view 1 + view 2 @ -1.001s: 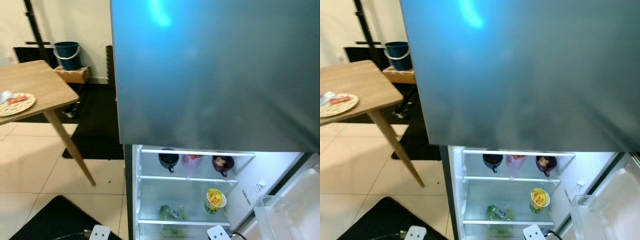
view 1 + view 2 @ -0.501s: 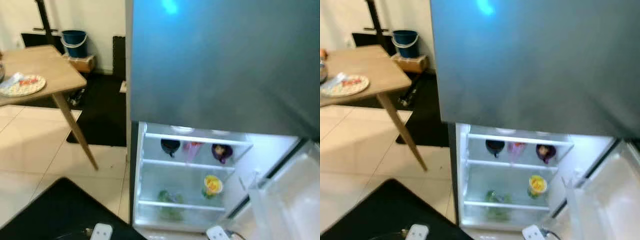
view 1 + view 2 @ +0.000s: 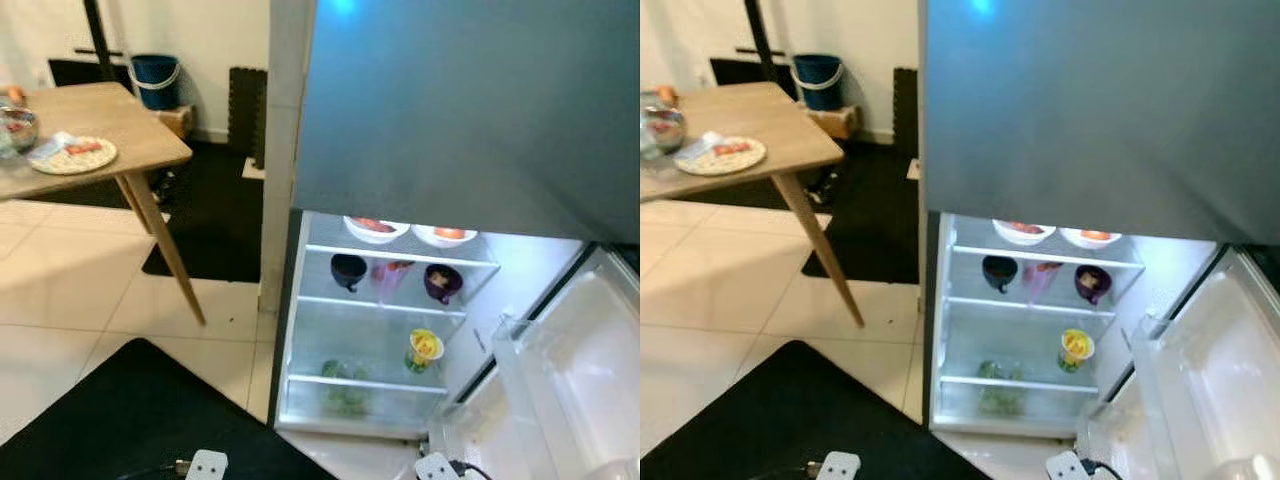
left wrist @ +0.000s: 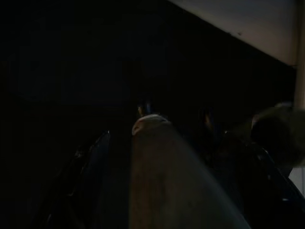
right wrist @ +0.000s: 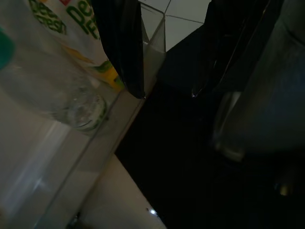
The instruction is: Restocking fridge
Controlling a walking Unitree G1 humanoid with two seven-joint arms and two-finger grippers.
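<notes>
1. Fridge (image 3: 380,330) stands open at lower centre of the frame; its door bin (image 5: 119,109) holds a clear bottle (image 5: 57,90).
2. Right hand (image 5: 176,62) hangs spread beside that bottle and risks toppling it.
3. Left hand grip: cannot tell.

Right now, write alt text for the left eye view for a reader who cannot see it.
An open fridge shows lit shelves holding two white bowls, two mugs, a pink holder and a yellow cup, greens below. To its left stands a wooden table bearing a plate.
</notes>
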